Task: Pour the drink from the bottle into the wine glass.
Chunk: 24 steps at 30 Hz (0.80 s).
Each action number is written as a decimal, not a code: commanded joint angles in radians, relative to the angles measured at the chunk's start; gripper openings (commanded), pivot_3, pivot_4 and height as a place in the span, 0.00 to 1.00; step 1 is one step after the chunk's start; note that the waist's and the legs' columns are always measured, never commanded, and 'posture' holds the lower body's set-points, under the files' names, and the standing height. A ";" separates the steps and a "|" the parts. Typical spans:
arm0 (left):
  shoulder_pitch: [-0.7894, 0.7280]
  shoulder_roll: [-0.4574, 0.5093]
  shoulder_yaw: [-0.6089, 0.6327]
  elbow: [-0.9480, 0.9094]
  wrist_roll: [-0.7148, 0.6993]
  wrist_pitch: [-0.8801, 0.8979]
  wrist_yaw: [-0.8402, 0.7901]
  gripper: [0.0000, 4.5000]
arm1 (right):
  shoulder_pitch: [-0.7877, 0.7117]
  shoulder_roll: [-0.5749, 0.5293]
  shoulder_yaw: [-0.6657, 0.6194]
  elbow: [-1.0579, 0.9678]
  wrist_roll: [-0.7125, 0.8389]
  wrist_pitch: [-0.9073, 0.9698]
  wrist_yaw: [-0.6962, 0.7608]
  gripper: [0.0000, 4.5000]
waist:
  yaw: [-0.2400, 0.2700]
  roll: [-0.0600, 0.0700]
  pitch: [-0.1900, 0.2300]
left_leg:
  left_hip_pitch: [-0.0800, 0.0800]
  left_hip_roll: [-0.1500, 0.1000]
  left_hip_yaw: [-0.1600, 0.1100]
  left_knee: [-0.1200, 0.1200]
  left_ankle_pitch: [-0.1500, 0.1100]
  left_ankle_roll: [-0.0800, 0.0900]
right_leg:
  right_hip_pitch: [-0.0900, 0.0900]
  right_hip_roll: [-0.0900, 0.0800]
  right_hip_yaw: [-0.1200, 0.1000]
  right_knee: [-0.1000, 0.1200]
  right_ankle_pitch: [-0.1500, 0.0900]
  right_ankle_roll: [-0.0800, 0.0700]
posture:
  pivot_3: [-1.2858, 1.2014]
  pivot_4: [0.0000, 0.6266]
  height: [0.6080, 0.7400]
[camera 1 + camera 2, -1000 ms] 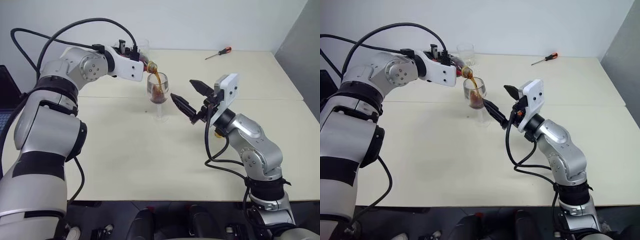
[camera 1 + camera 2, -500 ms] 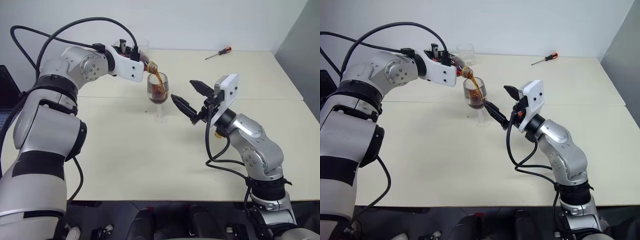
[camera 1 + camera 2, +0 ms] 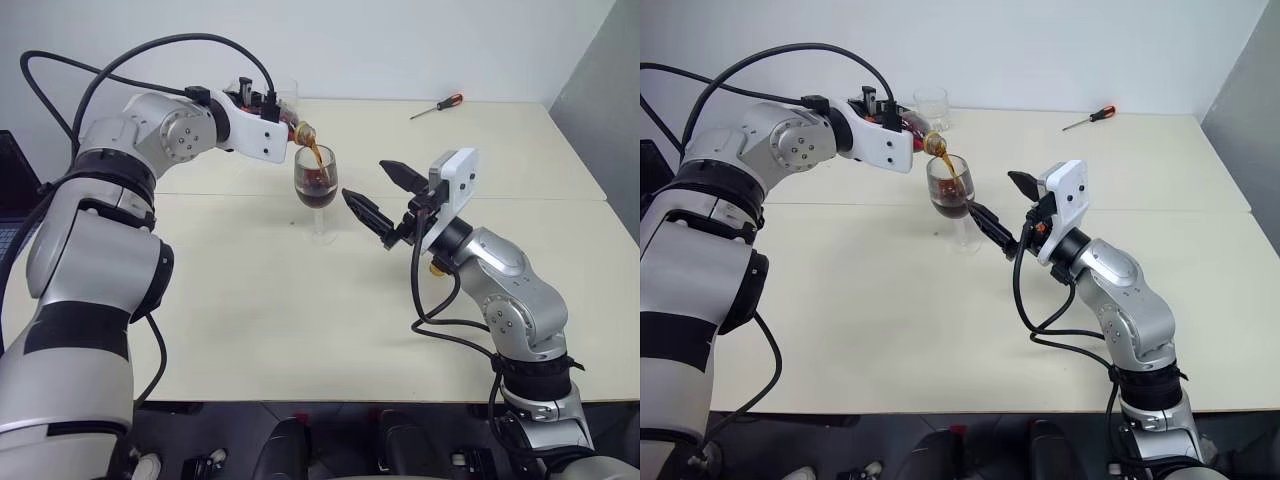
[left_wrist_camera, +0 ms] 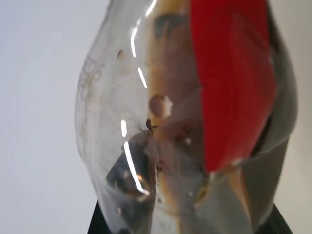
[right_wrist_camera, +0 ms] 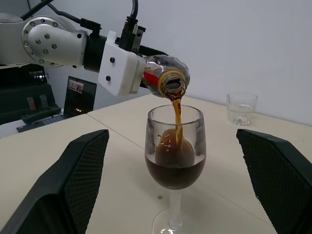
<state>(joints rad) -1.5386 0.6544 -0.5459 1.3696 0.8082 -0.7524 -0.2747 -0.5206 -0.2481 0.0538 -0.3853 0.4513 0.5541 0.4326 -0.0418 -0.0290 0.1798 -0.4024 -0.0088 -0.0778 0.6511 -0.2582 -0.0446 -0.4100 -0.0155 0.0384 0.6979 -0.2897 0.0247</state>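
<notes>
My left gripper is shut on the bottle, a small clear one with a red label. The bottle lies tilted with its open mouth just above the wine glass. A thin stream of the dark drink falls into the bowl, which stands on the table about a third full. My right gripper is open, with nothing between its fingers. It hovers just right of the glass, pointing at it without touching.
A short clear tumbler stands at the table's far edge behind the bottle. A red-handled screwdriver lies at the far right. A laptop sits off the table's left side. A seam crosses the tabletop.
The dark liquid in the glass has risen a little as the pour continues. Both arms and the glass have stayed where they were.
</notes>
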 commanded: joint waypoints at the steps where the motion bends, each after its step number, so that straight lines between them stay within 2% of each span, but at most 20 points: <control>1: -0.059 0.024 0.002 -0.014 0.000 -0.004 0.021 0.26 | -0.003 -0.002 -0.008 -0.039 0.001 -0.020 0.000 1.00 | 0.000 0.000 0.000 | 0.000 0.000 0.000 0.000 0.000 0.000 | 0.000 0.000 0.000 0.000 0.000 0.000 | 0.52 0.24 1.00; 24: -0.067 0.023 -0.011 -0.011 0.014 -0.001 0.036 0.26 | -0.007 -0.006 -0.010 -0.029 0.003 -0.022 0.005 1.00 | 0.000 0.000 0.000 | 0.000 0.000 0.000 0.001 0.000 0.000 | 0.000 0.000 0.000 0.000 0.000 0.000 | 0.52 0.24 1.00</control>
<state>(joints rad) -1.5571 0.6549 -0.5623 1.3708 0.8277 -0.7519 -0.2550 -0.5205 -0.2533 0.0537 -0.3854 0.4514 0.5541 0.4338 -0.0418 -0.0290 0.1798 -0.4025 -0.0088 -0.0778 0.6516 -0.2582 -0.0446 -0.4100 -0.0155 0.0383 0.6981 -0.2897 0.0247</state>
